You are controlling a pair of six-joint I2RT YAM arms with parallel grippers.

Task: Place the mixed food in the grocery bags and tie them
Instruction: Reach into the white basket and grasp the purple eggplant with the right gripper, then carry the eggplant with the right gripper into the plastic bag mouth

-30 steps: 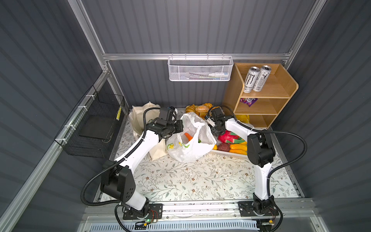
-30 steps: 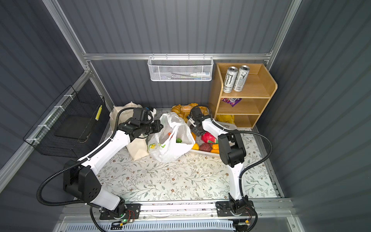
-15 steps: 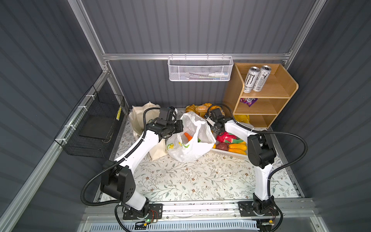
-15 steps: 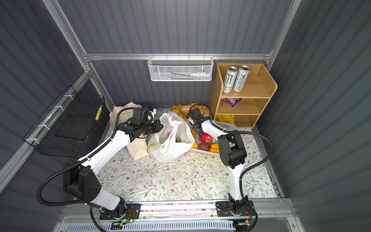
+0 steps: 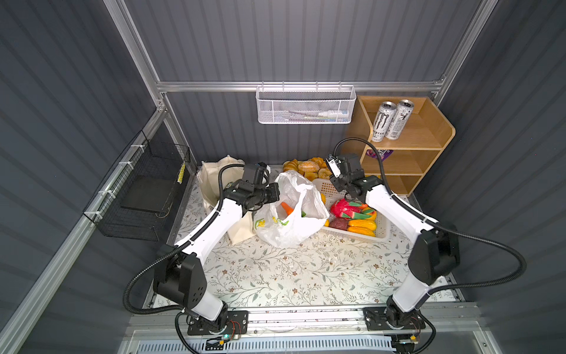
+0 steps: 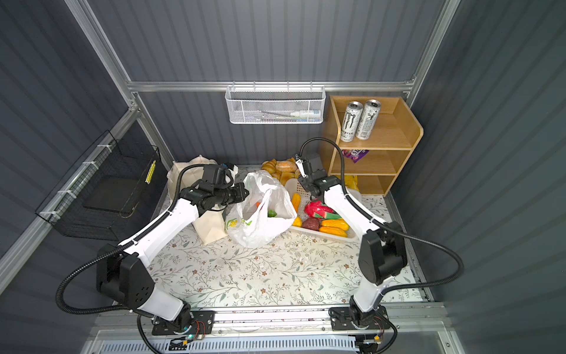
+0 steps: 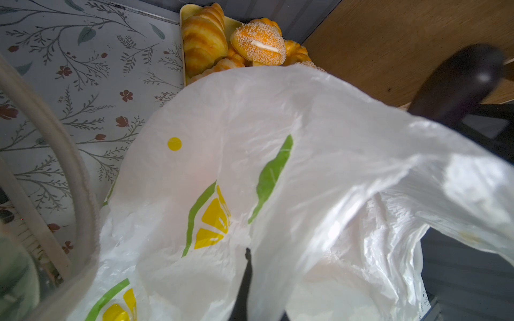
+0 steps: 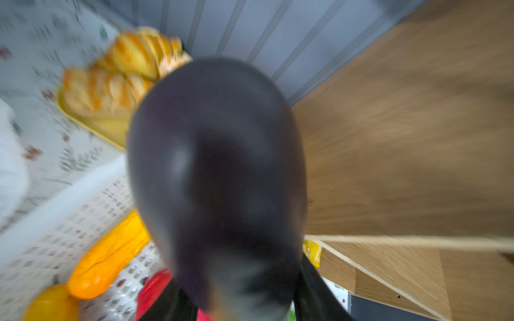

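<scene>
**A:** What's new at the right gripper [image 8: 242,294]?

**B:** Its jaws have drawn in from wide to a middling gap and now clamp the dark purple toy eggplant [image 8: 217,166]. It is raised above the white perforated plastic basket [image 5: 379,234] beneath the gripper (that wrist view is smeared, so I'd guess it's moving).

**A:** Meaning?

**B:** The pick looks done. Next comes the carry to the white plastic carrier bag [image 5: 294,220], which gapes between the two grippers.

**A:** And the left gripper [image 5: 273,193]?

**B:** It is pinched tight on the bag's rim and props the mouth up. Orange and green pieces already lie inside.

**A:** The right arm's pose?

**B:** It stretches forward, forearm sloping over the basket and the bench [image 5: 291,275], with the wrist beside the wooden shelf unit [image 5: 428,144].
</scene>
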